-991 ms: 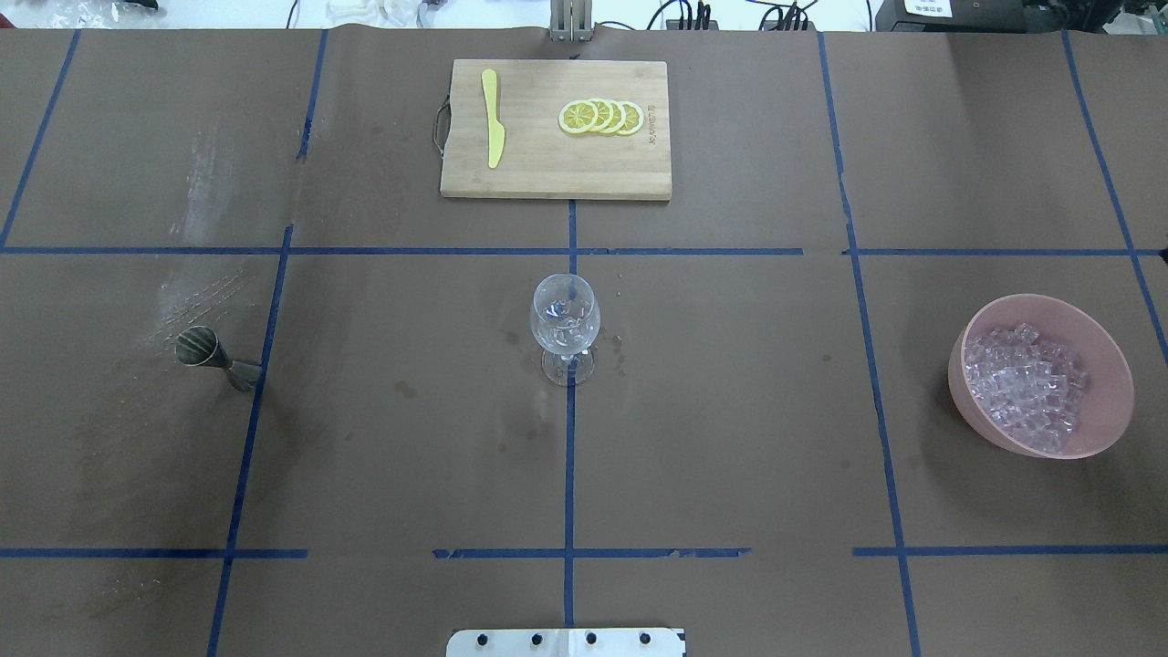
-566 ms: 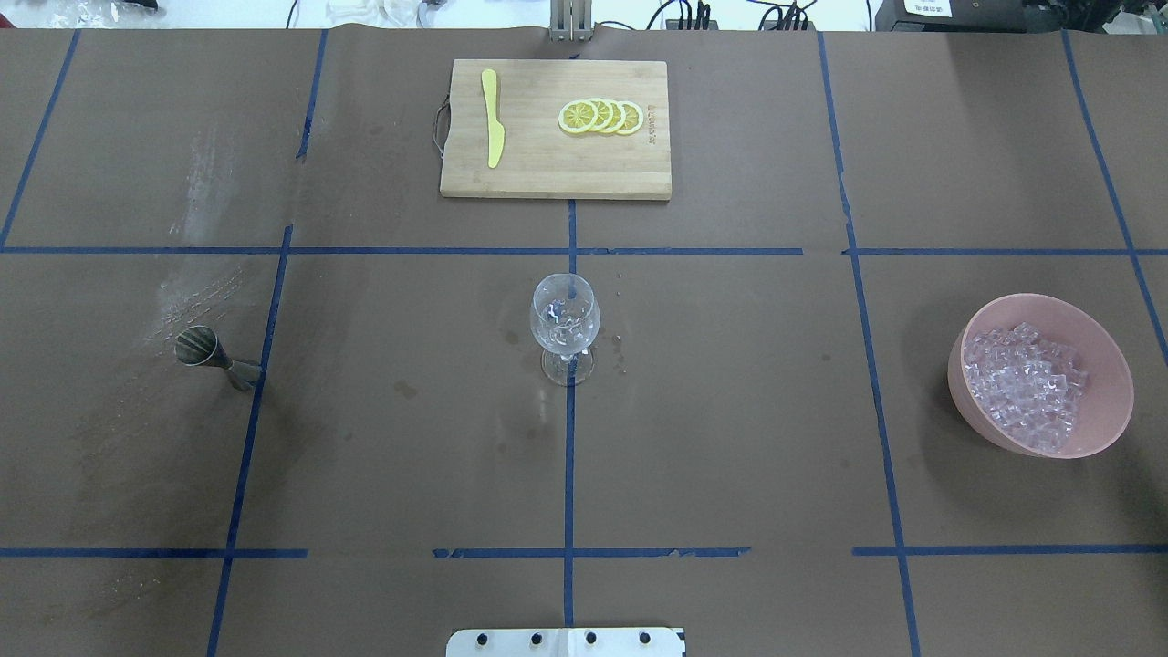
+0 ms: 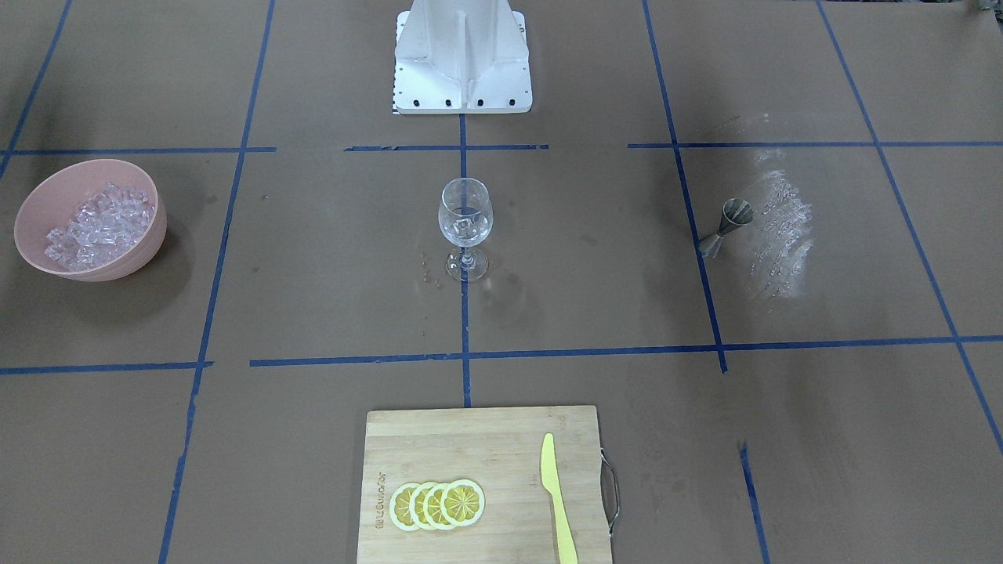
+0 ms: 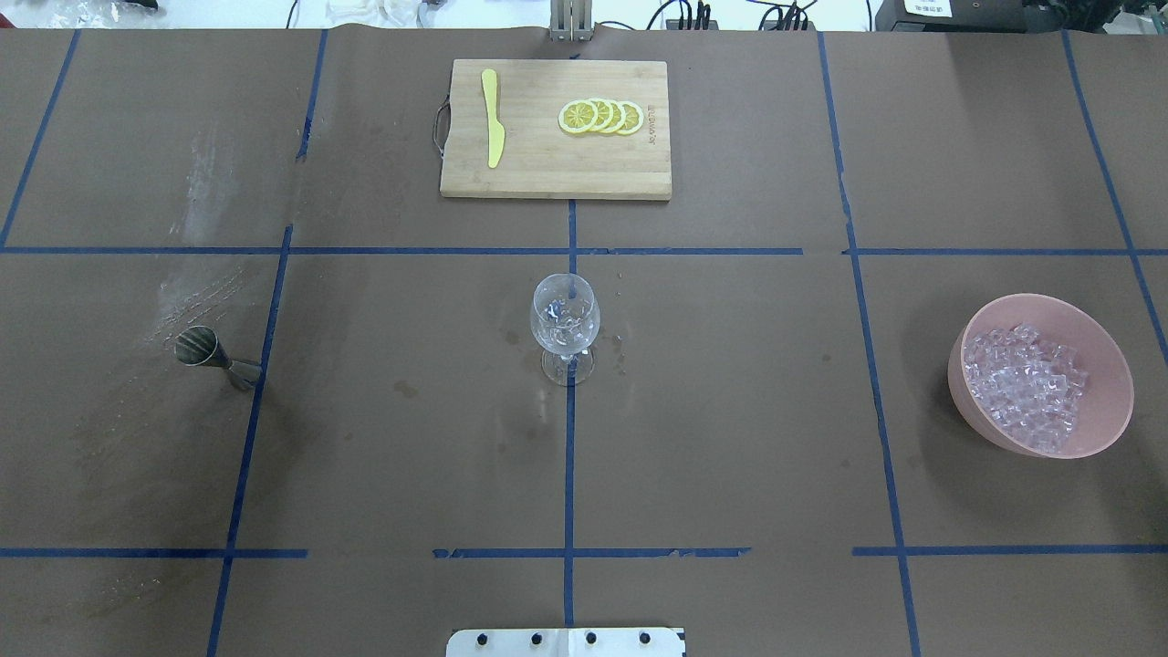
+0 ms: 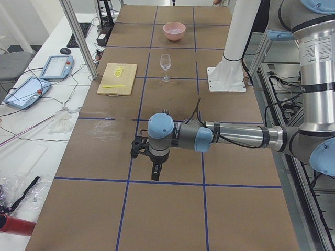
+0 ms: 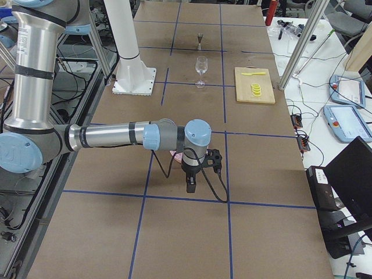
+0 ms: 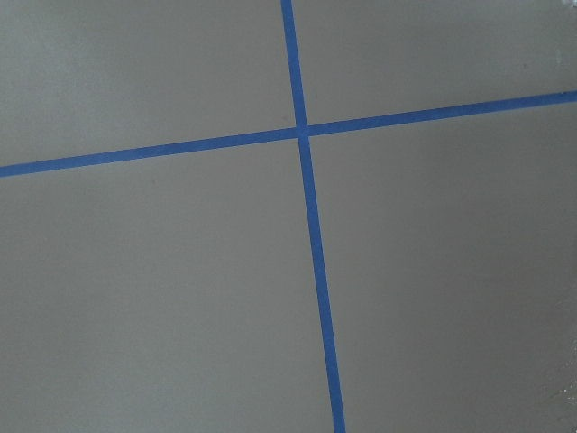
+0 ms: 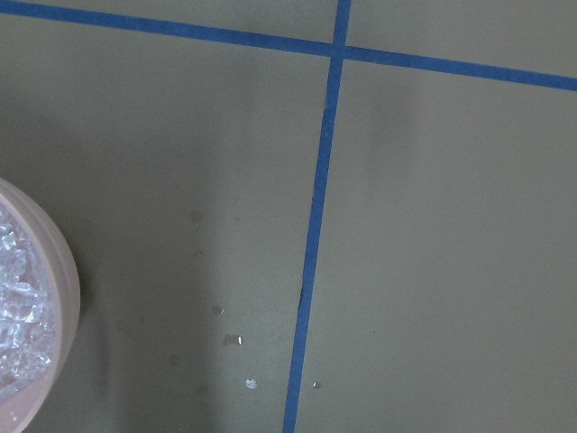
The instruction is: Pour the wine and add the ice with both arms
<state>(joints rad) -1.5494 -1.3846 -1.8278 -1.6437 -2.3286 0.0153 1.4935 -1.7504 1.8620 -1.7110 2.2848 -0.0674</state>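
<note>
Overhead exterior: jigger (image 4: pixel 205 351), board (image 4: pixel 547 169), bowl (image 4: pixel 1106 365) surround glass (image 4: pixel 565 315); whether left gripper (image 5: pixel 155 173) or right gripper (image 6: pixel 190 185) is spread, cannot tell.

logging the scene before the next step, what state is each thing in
pink bowl, upright, heaped with ice
wine glass, upright, some ice inside
jigger, upright, nothing holding it
lemon slices, overlapping row on the cutting board
knife, lying flat on the board
left tool, over bare table, open or shut unclear
right tool, beside the bowl, open or shut unclear
</note>
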